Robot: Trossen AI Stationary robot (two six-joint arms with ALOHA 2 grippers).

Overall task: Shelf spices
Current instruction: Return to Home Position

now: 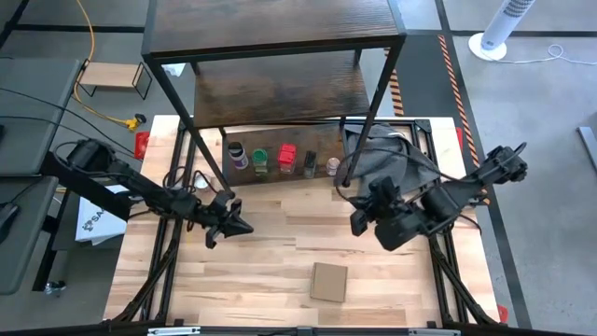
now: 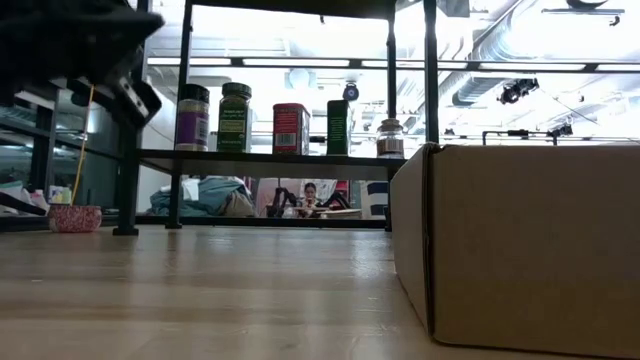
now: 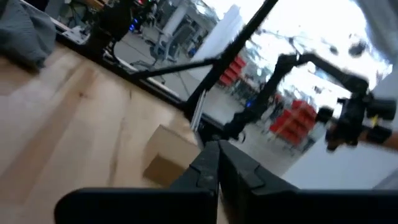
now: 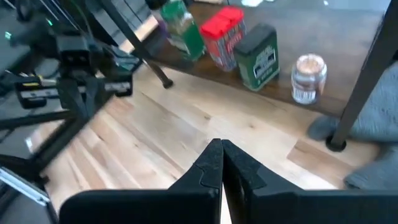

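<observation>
Five spice containers stand in a row on the lowest board of the dark wood shelf point(image 1: 280, 93): purple-labelled point(image 1: 237, 154), green-lidded point(image 1: 260, 160), red boxy point(image 1: 287, 157), dark point(image 1: 310, 164), pale point(image 1: 333, 165). The low view shows them too, from the purple one point(image 2: 192, 118) to the pale one point(image 2: 389, 138). My left gripper point(image 1: 241, 227) is shut and empty above the table, near the shelf's left legs. My right gripper point(image 1: 357, 222) is shut and empty, in front of the shelf's right side; its wrist view shows the red point(image 4: 227, 34), dark point(image 4: 261, 55) and pale point(image 4: 309, 76) containers.
A flat brown cardboard box point(image 1: 328, 282) lies on the table near the front edge, and fills the right of the low view point(image 2: 520, 245). A grey cloth point(image 1: 381, 159) lies by the shelf's right legs. A small light-wood rack point(image 1: 114, 77) stands off the table at the far left.
</observation>
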